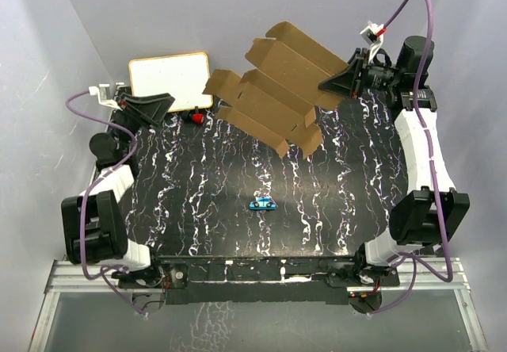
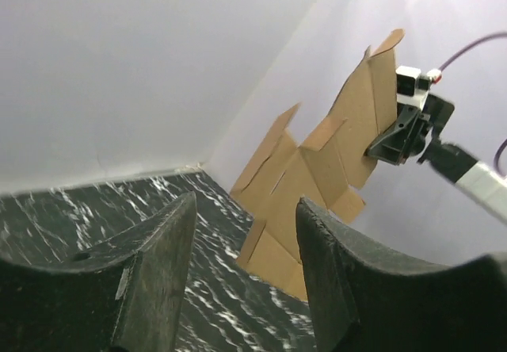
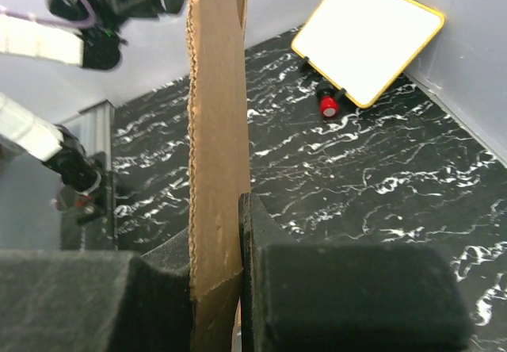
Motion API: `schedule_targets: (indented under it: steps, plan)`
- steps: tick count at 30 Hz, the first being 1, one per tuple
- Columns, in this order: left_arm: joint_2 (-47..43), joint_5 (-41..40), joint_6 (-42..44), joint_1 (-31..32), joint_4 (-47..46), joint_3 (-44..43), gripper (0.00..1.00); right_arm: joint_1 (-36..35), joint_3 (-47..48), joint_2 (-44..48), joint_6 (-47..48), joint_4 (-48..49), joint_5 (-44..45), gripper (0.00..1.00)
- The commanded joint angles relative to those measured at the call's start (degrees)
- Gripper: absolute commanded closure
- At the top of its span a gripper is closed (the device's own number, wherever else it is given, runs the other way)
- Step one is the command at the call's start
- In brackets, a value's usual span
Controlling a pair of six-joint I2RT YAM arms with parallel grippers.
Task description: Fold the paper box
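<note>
The paper box (image 1: 269, 90) is a flat brown die-cut sheet with flaps, raised at a tilt over the far side of the table. Its lower flaps hang above the dark mat. My right gripper (image 1: 339, 81) is shut on its right edge. In the right wrist view the cardboard (image 3: 218, 130) stands edge-on, pinched in that gripper (image 3: 238, 241). My left gripper (image 1: 156, 106) hovers at the far left, apart from the sheet. Its jaws (image 2: 245, 241) stand open with nothing between them, and the box (image 2: 317, 170) lies beyond them.
A white board with a tan frame (image 1: 169, 78) leans at the back left, with a small red piece (image 1: 196, 117) at its foot. A small blue object (image 1: 261, 203) lies mid-table on the black marbled mat (image 1: 198, 209). Pale walls enclose the table.
</note>
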State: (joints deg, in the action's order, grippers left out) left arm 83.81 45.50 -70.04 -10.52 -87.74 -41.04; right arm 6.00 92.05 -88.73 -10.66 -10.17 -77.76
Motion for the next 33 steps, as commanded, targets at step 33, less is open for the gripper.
schedule_targets:
  steps: [33]
  plan:
    - [-2.63, 15.44, 72.03, 23.11, 62.68, -23.51, 0.65, -10.24, 1.38, 6.17, 50.30, -34.83, 7.46, 0.92]
